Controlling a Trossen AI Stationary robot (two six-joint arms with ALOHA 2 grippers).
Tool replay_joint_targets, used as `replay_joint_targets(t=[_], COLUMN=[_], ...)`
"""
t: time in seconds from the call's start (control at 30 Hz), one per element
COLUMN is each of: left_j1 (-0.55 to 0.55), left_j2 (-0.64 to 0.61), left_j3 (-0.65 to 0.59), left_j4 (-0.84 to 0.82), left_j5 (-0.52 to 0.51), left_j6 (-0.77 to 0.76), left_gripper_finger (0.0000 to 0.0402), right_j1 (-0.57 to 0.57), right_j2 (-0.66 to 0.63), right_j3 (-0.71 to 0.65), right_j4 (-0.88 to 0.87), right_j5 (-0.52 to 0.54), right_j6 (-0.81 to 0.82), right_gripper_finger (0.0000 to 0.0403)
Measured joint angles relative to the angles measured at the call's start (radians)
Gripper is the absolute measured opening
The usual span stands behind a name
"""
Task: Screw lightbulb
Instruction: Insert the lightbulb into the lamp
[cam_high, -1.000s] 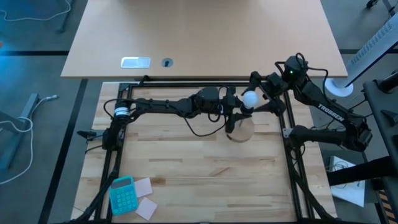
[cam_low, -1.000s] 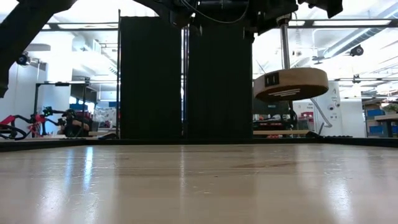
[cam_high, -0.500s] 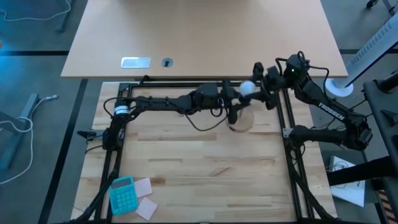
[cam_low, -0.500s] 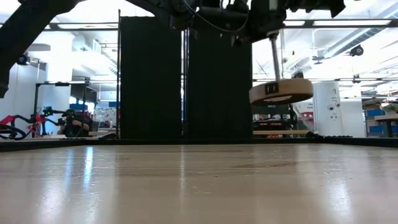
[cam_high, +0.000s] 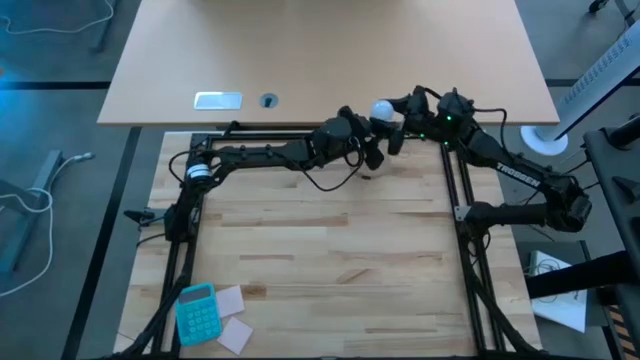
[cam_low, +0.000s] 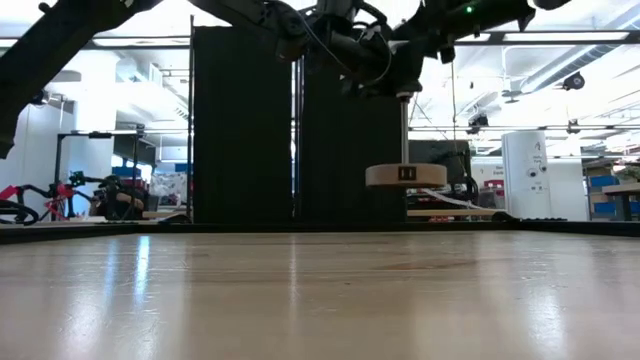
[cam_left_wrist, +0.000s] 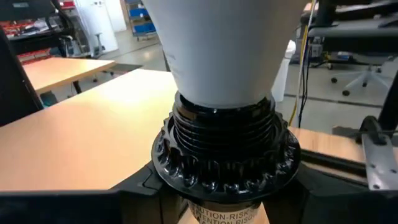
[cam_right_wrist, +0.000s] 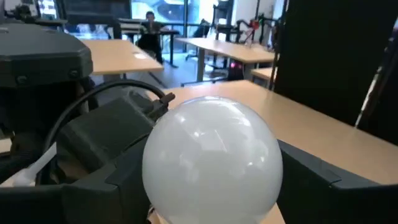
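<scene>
**Bulb sitting in the socket, both arms on it up in the air**

Everything is bunched up over the far edge of the worktop (cam_high: 320, 260), toward the far right corner. The left gripper (cam_high: 370, 145) is clamped tight on the black socket (cam_left_wrist: 225, 146), and it's holding the whole lamp stand off the surface. From the low view you can see the wooden disc (cam_low: 406, 175) hanging level on its thin post (cam_low: 403, 128), clear of the worktop.

The lightbulb (cam_right_wrist: 211, 155) is seated with its neck down in that socket, globe end toward the right arm. The right gripper (cam_high: 390, 118) comes in from the right side and has its fingers (cam_right_wrist: 118, 180) on either side of the white globe, opening.

A teal calculator (cam_high: 197, 310) lies by the near left corner, well apart from all this
</scene>
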Motion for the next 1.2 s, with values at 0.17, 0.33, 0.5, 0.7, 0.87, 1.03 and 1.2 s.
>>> replay_joint_targets(t=[0.17, 0.33, 0.5, 0.7, 0.87, 1.03, 1.2], left_j1=[0.002, -0.015, -0.059, -0.109, -0.133, -0.141, -0.141], left_j2=[-0.013, -0.023, -0.022, -0.022, -0.022, -0.021, -0.021], left_j3=[-0.036, -0.037, -0.04, -0.04, -0.04, -0.041, -0.041], left_j4=[0.019, 0.037, 0.033, 0.115, 0.13, 0.125, 0.124], left_j5=[0.031, 0.187, 0.357, 0.467, 0.497, 0.49, 0.467], left_j6=[0.002, 0.002, 0.01, 0.016, -0.043, -0.053, -0.057], left_gripper_finger=[0.0158, 0.0158, 0.0158, 0.0158, 0.0158, 0.0158, 0.0158], right_j1=[-0.004, -0.03, -0.088, -0.111, -0.109, -0.093, -0.085], right_j2=[-0.022, -0.09, -0.125, -0.117, -0.109, -0.106, -0.109], right_j3=[0.003, 0.034, 0.035, 0.037, 0.034, 0.034, 0.034], right_j4=[-0.066, -0.161, -0.127, -0.124, -0.124, -0.124, -0.119], right_j5=[-0.112, -0.188, -0.651, -0.946, -1.093, -1.098, -1.097], right_j6=[0.004, -0.042, -0.006, 0.046, 0.063, 0.055, 0.05], right_gripper_finger=[0.0317, 0.0368, 0.0383, 0.0384, 0.0384, 0.0384, 0.0367])
